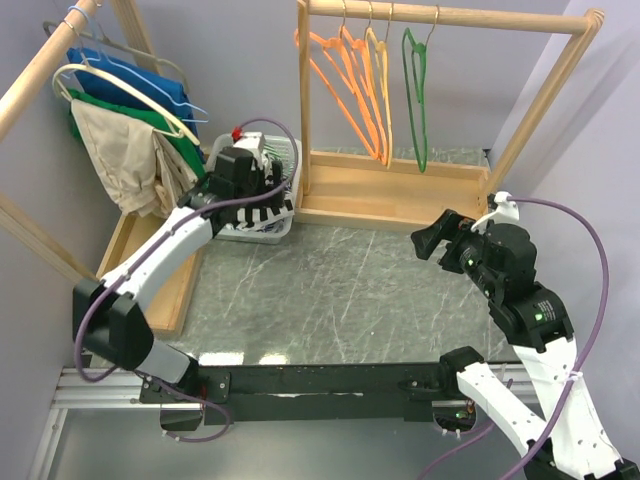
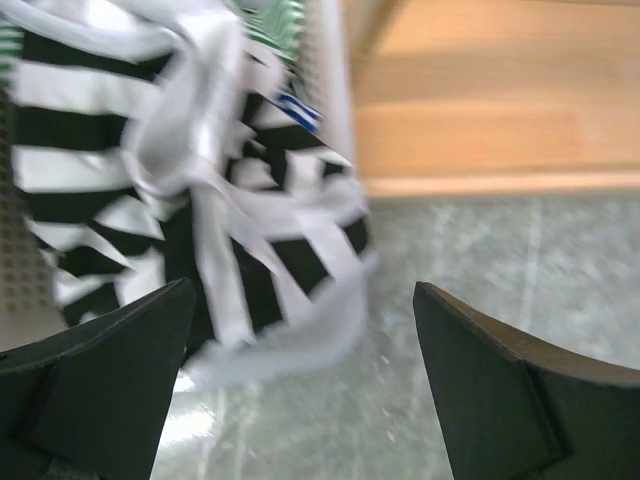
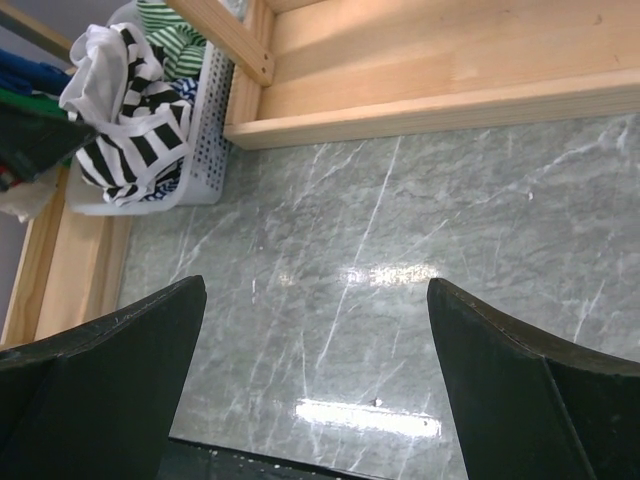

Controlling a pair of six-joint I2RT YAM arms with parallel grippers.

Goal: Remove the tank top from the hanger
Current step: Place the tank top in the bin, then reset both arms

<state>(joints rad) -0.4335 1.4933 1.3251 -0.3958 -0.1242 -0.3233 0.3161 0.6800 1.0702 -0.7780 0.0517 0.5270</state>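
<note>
My left pincer is spread wide and empty, with the striped tank top just ahead. My right pincer is spread and empty above the bench.

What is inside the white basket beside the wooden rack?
A black-and-white striped top is heaped in the basket and spills over its rim, with a green striped cloth behind it. Whatever lies beneath them is covered.
</note>
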